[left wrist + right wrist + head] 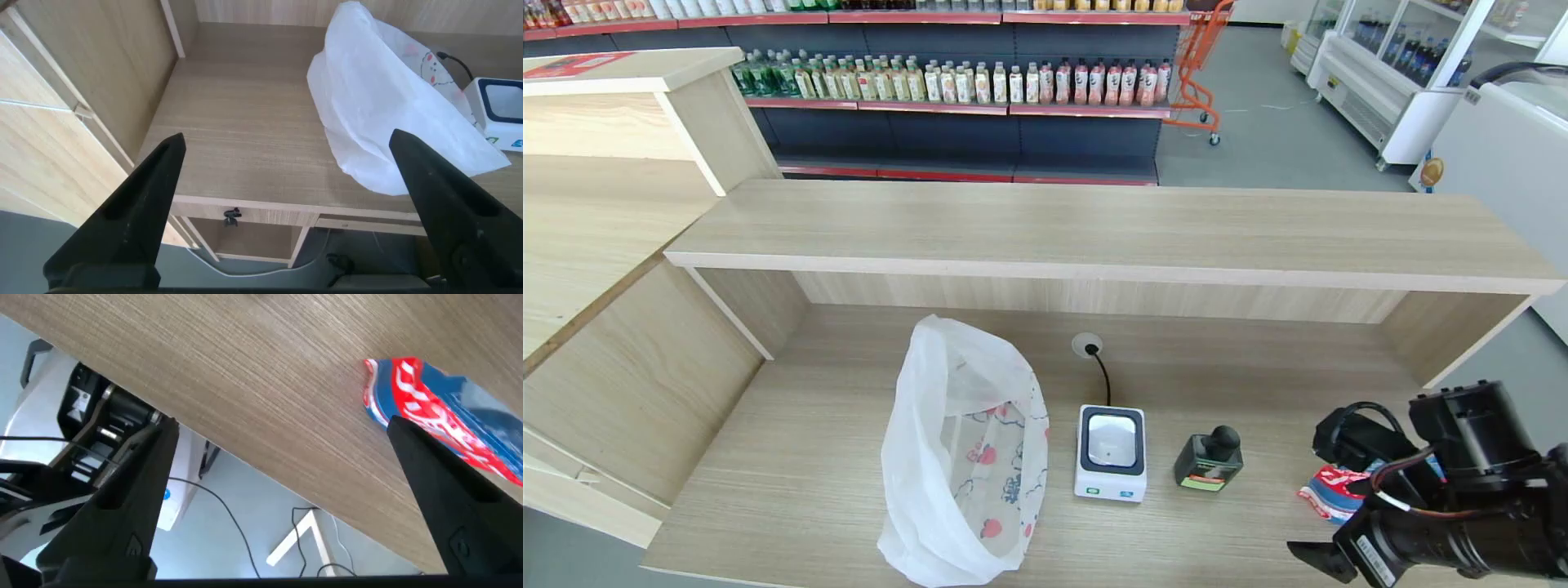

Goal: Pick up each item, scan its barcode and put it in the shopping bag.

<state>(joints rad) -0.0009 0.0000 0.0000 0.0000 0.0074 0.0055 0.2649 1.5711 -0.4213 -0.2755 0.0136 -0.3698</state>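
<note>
Shopping bag [964, 457], white and translucent, slumps open at the worktop's [809, 490] front edge, a strawberry print showing through. Beside it stand the white barcode scanner [1110, 451], then a dark bottle [1209, 461] whose green-and-orange label is too small to read. Near the right edge lies a red-and-blue packet [1327, 492]; the right wrist view shows its white lettering, illegible. Left gripper [288, 139] hangs spread and empty above the front edge, left of the bag; right gripper [282, 425] gapes beside the packet, grasping nothing.

On the worktop [809, 482] the shopping bag [964, 457] lies leftmost, the scanner [1110, 451] just right of it, a bottle [1209, 462] right of that, and a packet [1330, 492] farthest right.
</note>
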